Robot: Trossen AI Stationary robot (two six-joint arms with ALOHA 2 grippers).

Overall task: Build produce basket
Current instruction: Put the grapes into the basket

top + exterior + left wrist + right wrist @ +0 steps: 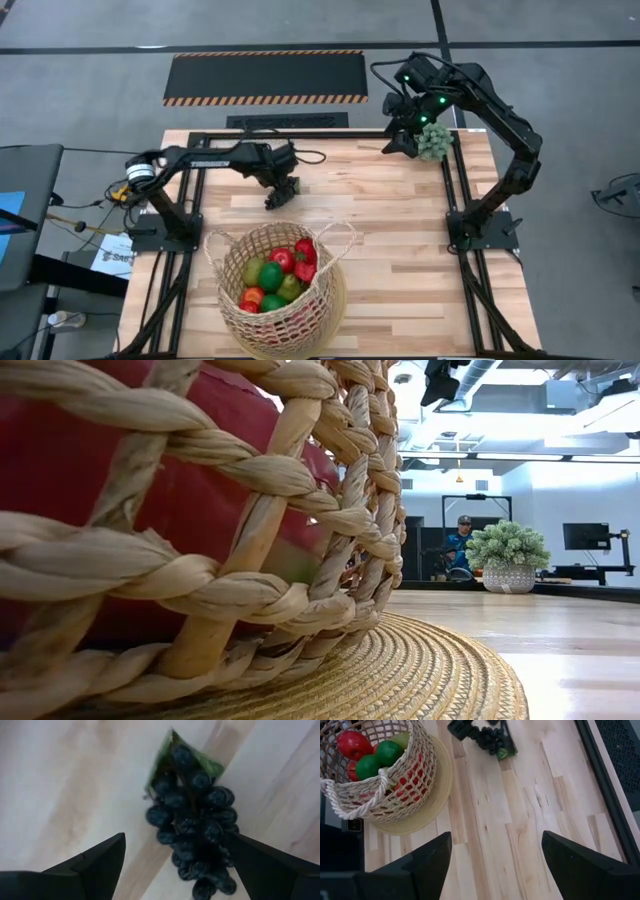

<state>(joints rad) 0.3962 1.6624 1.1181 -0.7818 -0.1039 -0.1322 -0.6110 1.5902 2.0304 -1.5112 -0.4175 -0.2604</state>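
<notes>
The dark grape bunch [195, 820] with a green leaf lies on the wooden table, left of centre near the far edge. My left gripper [177, 840] [280, 190] hovers over it, open, one finger on each side. The tan wicker basket [228, 262] [395, 795] stands at the near edge on a round woven mat [420, 670]. It holds red and green fruits [280, 275]. My right gripper [496, 836] [400, 135] waits open, high over the far right corner. The right wrist view shows the grape bunch [492, 740] under the left gripper. My left gripper comes at the grape bunch from above, fingers pointing down and straddling its lower half. One finger [250, 860] lies right against the bunch's side [222, 827]; I cannot tell whether it touches. The bunch rests flat on the table.
A pale green spiky ball [434, 140] sits by the right gripper at the far right corner; in the low view it [508, 545] stands in a small woven pot. Bare wood lies between the grapes and the basket. A person [462, 545] is in the room beyond.
</notes>
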